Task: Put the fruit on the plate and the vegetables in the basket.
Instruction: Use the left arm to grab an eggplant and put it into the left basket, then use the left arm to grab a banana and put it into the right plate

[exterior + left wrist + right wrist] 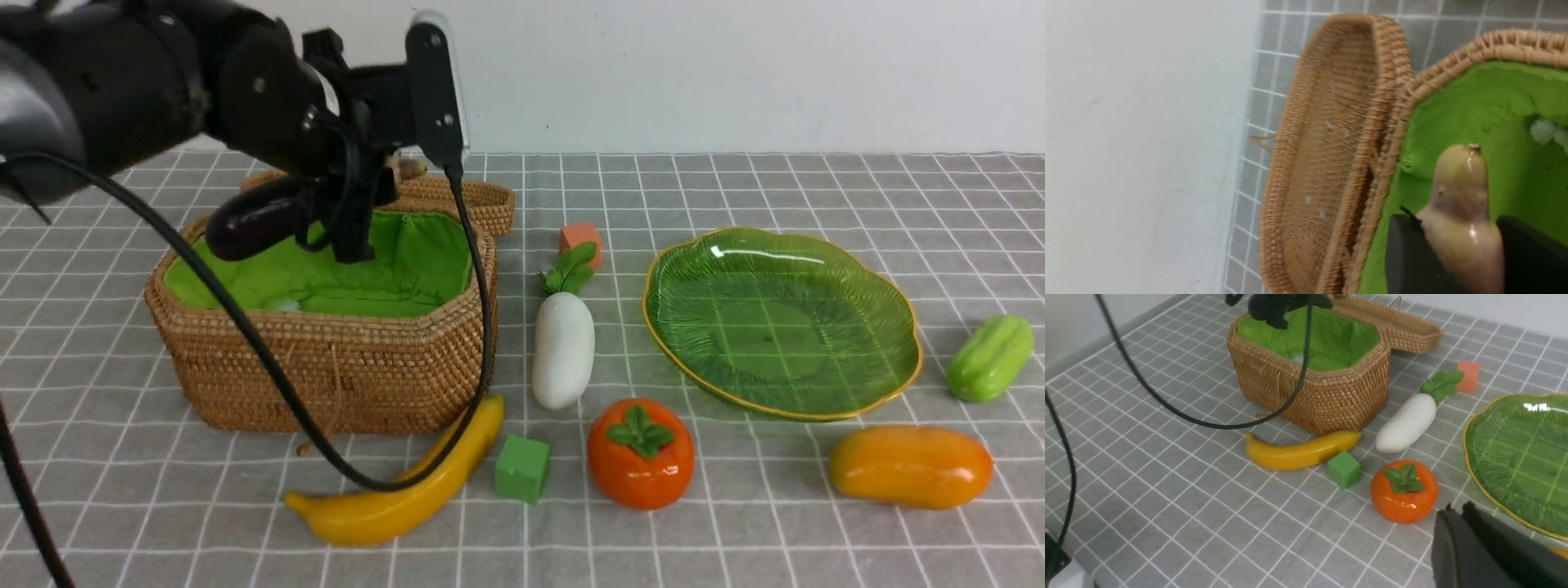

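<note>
Left gripper clamped narrow on eggplant near its stem end. Purple body sticks out to the gripper's left and hangs over the open basket, near its far rim. Basket on desk's left side. Right gripper closed, empty.

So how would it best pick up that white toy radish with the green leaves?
Probably from straight above, closing across the middle of the white toy radish. It lies flat, its long axis running away from the robot, so the narrow width faces sideways, with bare grey checked tablecloth on both sides. Its green leaves look too thin for a firm hold.
</note>
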{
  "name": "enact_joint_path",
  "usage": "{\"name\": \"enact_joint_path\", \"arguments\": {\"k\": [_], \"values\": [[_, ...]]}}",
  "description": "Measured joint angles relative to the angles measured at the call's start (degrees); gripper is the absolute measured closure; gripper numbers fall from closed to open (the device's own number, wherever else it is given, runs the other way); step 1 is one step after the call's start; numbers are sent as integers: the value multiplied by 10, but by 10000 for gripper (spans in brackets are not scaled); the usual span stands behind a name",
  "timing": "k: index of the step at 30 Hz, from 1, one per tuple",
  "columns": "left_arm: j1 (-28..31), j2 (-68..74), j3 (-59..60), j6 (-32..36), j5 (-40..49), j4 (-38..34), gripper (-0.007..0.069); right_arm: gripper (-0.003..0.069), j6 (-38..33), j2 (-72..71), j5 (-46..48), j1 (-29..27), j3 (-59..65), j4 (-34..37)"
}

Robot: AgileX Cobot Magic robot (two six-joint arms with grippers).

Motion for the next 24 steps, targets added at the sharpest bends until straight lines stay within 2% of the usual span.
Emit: {"name": "enact_joint_path", "arguments": {"k": [4, 7, 8, 12, 13, 15, 17, 18, 20, 21, 22, 23, 24], "values": [[0, 13, 0, -2, 0, 2, 379, 632, 0, 0, 3, 0, 0, -2], [-1, 14, 1, -4, 4, 2, 308, 630, 0, 0, 3, 0, 0, -2], [-1, 14, 1, -6, 5, 2, 270, 629, 0, 0, 3, 0, 0, -2], [-1, 11, 1, -27, 10, 3, 27, 624, -1, 0, 3, 0, 0, -2], [-1, 8, 1, -39, 16, 3, -10, 624, -2, 0, 3, 0, 0, -2], [-2, -2, 1, -65, 36, -1, -31, 622, -2, 0, 3, 0, 0, -4], [-4, -19, 1, -120, 56, -15, -25, 620, -2, 0, 3, 0, 0, -8], [-8, -39, 1, -181, 76, -29, 6, 617, -2, 0, 4, 0, 0, -11], [-17, -63, 1, -250, 107, -39, 66, 615, -2, 0, 9, 0, 0, -15], [-26, -84, 1, -305, 132, -43, 139, 615, -2, 0, 14, 0, 0, -16], [-30, -87, 1, -314, 142, -44, 153, 615, -2, 0, 14, 0, 0, -16], [-40, -102, 2, -350, 163, -45, 230, 614, -2, 0, 19, 0, 0, -17], [-60, -128, 14, -392, 205, -48, 351, 613, -2, 0, 28, 0, 0, -17]]}}
